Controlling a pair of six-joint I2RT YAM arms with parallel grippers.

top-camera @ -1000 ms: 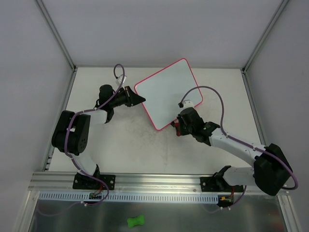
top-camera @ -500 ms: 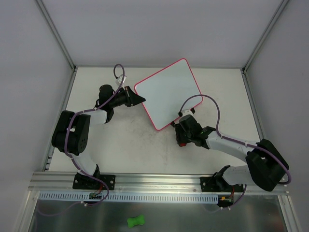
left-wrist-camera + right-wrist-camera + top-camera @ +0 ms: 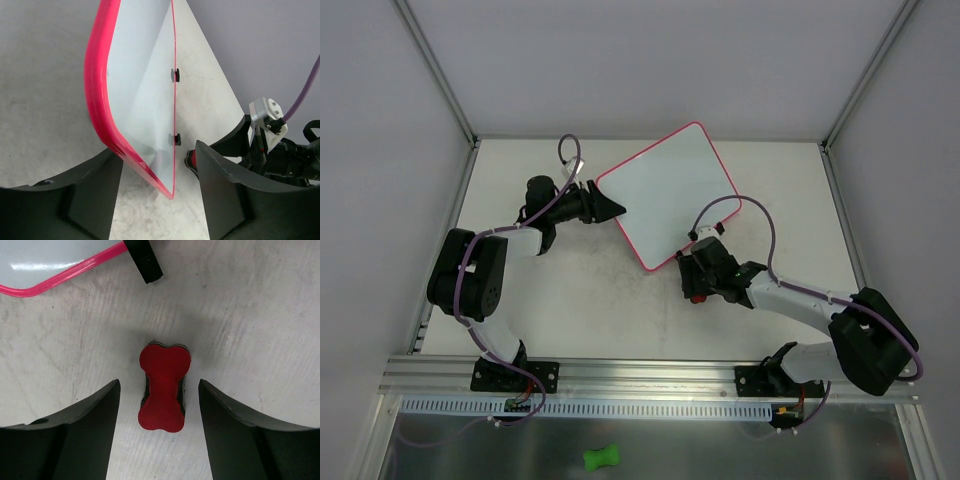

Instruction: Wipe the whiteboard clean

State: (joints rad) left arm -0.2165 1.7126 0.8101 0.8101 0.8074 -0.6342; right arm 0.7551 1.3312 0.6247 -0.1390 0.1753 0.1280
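The whiteboard (image 3: 667,192), white with a thin pink-red frame and no marks showing, lies at the back middle of the table. Its left corner (image 3: 167,187) sits between the jaws of my left gripper (image 3: 613,208), which stands open (image 3: 159,162) with a gap on only one side. Two black clips (image 3: 175,75) show on one edge. A red bone-shaped eraser (image 3: 164,387) rests on the table just off the board's near corner (image 3: 30,290). My right gripper (image 3: 159,385) straddles the eraser, open, touching neither side (image 3: 697,290).
A black clip (image 3: 144,260) juts from the board's edge ahead of the eraser. A green bone-shaped object (image 3: 602,457) lies on the metal shelf below the arm bases. Grey walls close in the table on three sides.
My right gripper drew back from the board's edge toward the near side, then opened and left the eraser on the table. My left gripper opened around the board's corner.
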